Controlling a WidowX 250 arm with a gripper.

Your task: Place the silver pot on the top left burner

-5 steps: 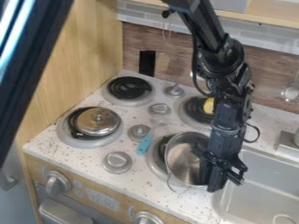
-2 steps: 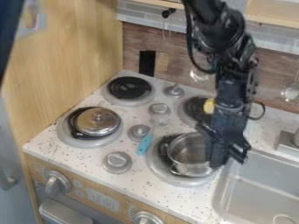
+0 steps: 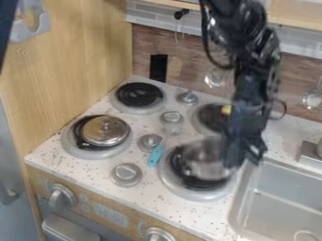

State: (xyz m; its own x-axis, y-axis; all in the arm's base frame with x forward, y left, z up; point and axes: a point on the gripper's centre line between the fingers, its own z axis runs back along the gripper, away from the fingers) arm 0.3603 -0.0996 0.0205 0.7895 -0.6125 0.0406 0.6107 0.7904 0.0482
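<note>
Held in the gripper (image 3: pixel 242 157), tilts the silver pot (image 3: pixel 206 159).

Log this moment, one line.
pot: held in end effector, above lower right burner | lid: on lower left burner | top left burner: placement pending

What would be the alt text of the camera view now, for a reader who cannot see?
A black robot arm is at the shiny silver metal pot over the front right burner of a toy stove. The round black-coiled top left burner is bare; a silver lid sits front left.
</note>
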